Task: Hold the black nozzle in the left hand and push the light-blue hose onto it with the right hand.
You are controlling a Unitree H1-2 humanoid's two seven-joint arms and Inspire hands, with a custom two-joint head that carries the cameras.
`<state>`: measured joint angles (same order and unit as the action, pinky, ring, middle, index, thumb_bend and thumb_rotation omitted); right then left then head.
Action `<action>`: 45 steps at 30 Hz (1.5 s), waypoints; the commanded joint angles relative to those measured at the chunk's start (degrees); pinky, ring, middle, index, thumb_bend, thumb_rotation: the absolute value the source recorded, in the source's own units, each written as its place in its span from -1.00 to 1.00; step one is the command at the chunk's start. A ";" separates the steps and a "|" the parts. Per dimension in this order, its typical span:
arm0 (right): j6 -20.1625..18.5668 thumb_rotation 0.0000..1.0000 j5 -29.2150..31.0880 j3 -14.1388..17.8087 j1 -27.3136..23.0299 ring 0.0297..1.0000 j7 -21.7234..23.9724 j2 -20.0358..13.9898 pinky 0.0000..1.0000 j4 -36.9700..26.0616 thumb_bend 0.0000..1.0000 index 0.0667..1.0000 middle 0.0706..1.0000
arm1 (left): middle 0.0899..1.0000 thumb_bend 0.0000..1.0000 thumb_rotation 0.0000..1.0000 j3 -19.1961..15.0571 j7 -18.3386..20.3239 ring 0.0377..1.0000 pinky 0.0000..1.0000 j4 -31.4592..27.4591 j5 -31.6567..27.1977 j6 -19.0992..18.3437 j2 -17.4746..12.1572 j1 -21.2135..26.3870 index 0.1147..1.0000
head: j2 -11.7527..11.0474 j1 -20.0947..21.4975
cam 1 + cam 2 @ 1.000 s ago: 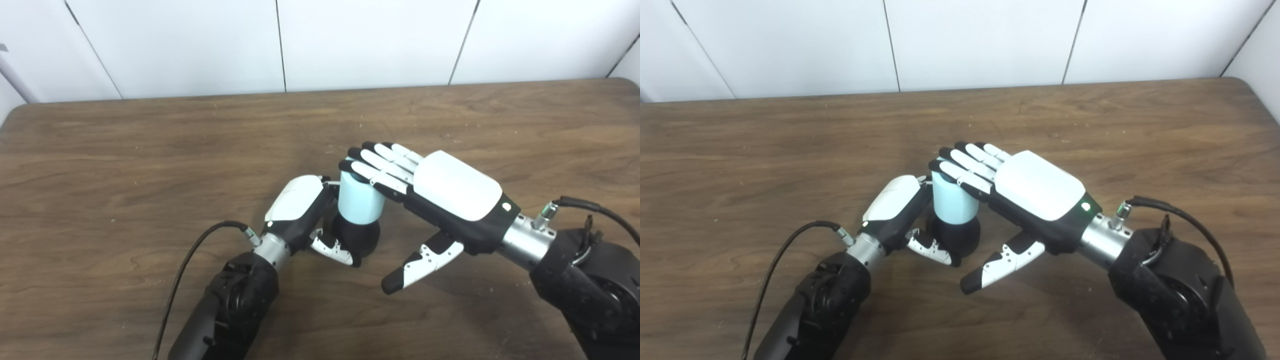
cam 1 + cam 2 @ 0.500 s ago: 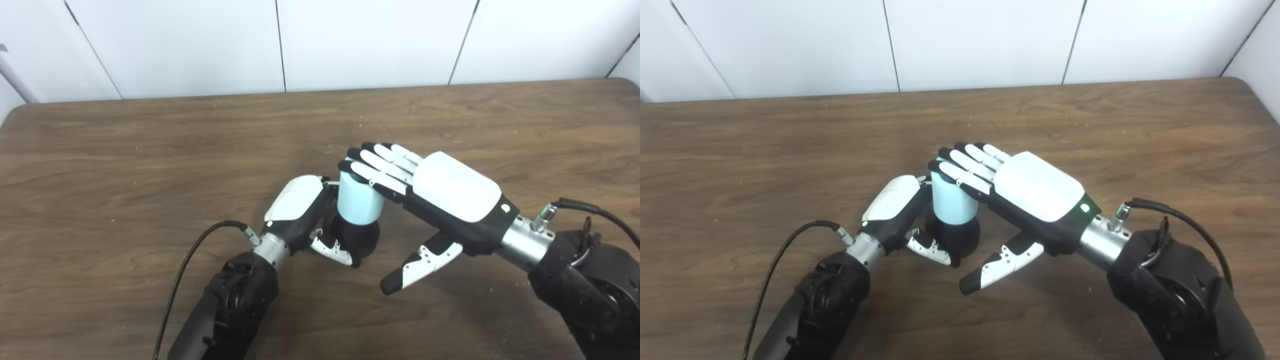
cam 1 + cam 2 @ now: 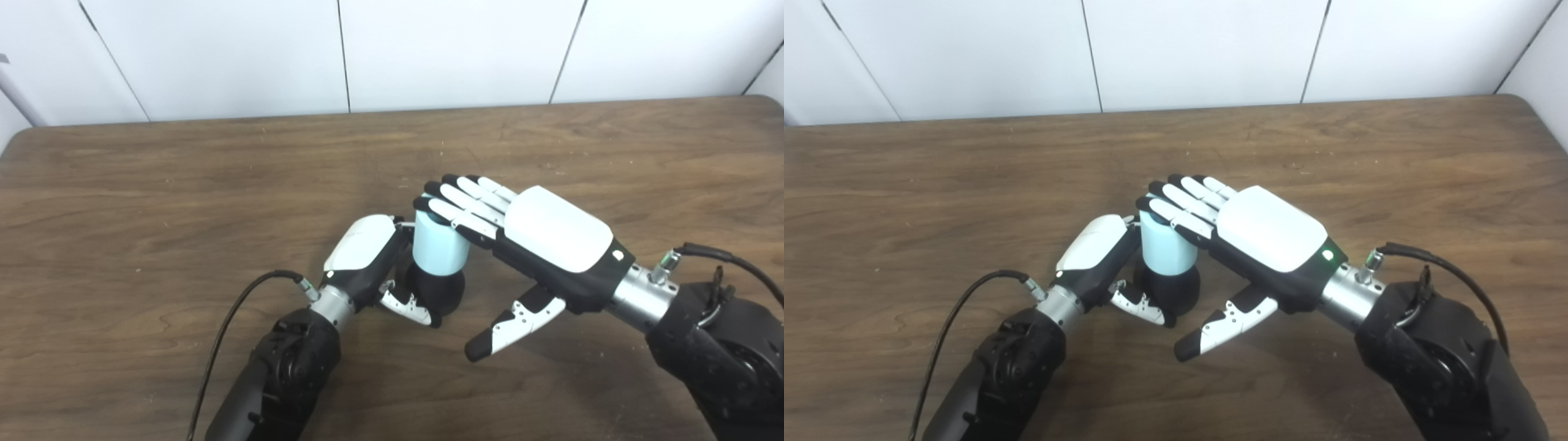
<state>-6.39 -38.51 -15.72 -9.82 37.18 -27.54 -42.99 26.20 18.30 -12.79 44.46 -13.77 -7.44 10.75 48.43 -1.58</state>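
Observation:
A black rounded nozzle stands on the wooden table near the middle. My left hand is shut on it, thumb across its front. A short light-blue hose piece sits upright on top of the nozzle. My right hand is open, its flat fingers resting over the hose's top end, thumb hanging free below to the right. The hose's top rim is hidden under those fingers.
A black cable loops from my left wrist over the table. White wall panels stand behind the table's far edge. Bare wood lies to the left, right and far side of the hands.
The right hand has stayed still on the hose top. The left hand, nozzle and hose look unmoved.

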 commanded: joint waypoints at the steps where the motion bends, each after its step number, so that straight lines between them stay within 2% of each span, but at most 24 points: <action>1: -1.18 1.00 0.03 -1.63 1.46 1.00 5.07 -1.92 1.00 1.89 0.31 0.94 0.99 | -0.09 0.04 -1.00 0.03 2.03 0.31 0.83 -0.22 0.14 -2.35 -0.33 -1.01 -0.18 | 0.01 -0.04; 18: -2.66 1.00 -0.07 -3.16 1.36 1.00 6.11 -2.07 1.00 1.94 0.32 0.93 0.99 | -0.08 0.04 -1.00 0.41 2.44 0.30 0.83 -0.15 0.80 -2.40 -0.65 -0.57 -0.18 | 0.10 -0.01; 34: -3.69 1.00 0.74 -3.28 0.75 1.00 6.36 -2.45 1.00 1.91 0.32 0.93 0.99 | -0.06 0.04 -1.00 0.32 2.21 0.31 0.83 -0.05 0.63 -2.56 -0.62 -0.55 -0.18 | 0.02 -0.12; 41: -5.97 1.00 2.24 -1.42 -2.17 1.00 7.22 -3.14 1.00 -1.71 0.33 0.93 0.98 | -0.07 0.04 -1.00 0.05 2.00 0.31 0.83 0.17 -0.07 -2.47 -0.54 -0.52 -0.18 | -0.23 0.00; 45: -6.36 1.00 2.21 0.19 -4.13 1.00 6.25 -2.20 1.00 -4.03 0.31 0.92 0.98 | -0.07 0.04 -1.00 -0.03 1.74 0.31 0.83 0.61 -0.32 -2.37 -0.47 -0.47 -0.18 | -0.36 0.02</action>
<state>-12.72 -36.56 -16.21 -13.20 42.36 -29.22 -45.50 26.34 18.48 -13.08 44.36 -14.49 -7.46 10.83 47.99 -1.49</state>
